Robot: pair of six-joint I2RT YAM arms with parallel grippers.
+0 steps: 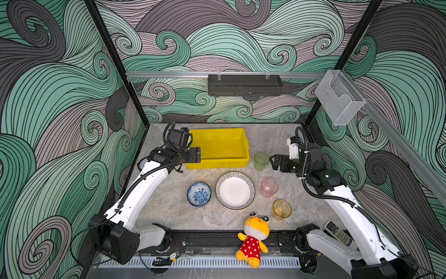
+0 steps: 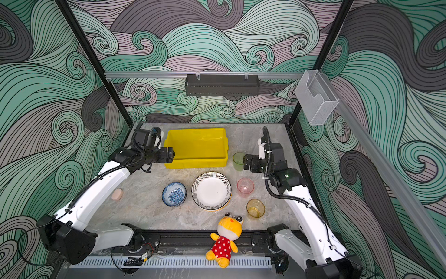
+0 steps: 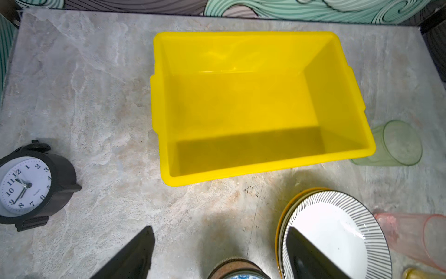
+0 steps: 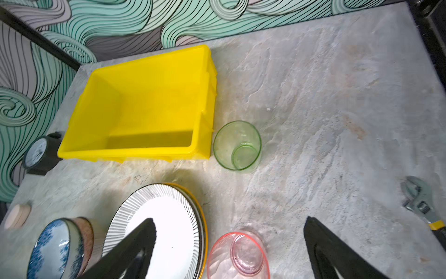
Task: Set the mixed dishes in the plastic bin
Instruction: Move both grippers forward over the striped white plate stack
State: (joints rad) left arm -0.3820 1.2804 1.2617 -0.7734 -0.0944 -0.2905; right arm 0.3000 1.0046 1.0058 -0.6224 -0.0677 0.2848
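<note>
The bin [image 1: 217, 163] sits upper middle on the table [image 1: 169, 207] in both top views, its floor bare yellow (no dish in it yet). Below it lie a bowl [image 1: 199, 194] and stacked plates [image 1: 234, 190]. To its right the green cup [image 1: 261, 160], pink cup [image 1: 269, 187] and amber cup [image 1: 281, 208] stand upright, with nothing showing inside.

The left gripper [image 1: 194, 154] hangs over the bin's lower-left corner, jaws wide and holding nothing. The right gripper [image 1: 274, 163] is just right of the green cup, equally wide and unladen.

Only the right wrist view shows the clock's face whole. Only the right wrist view shows a wrench [image 4: 421, 203].
</note>
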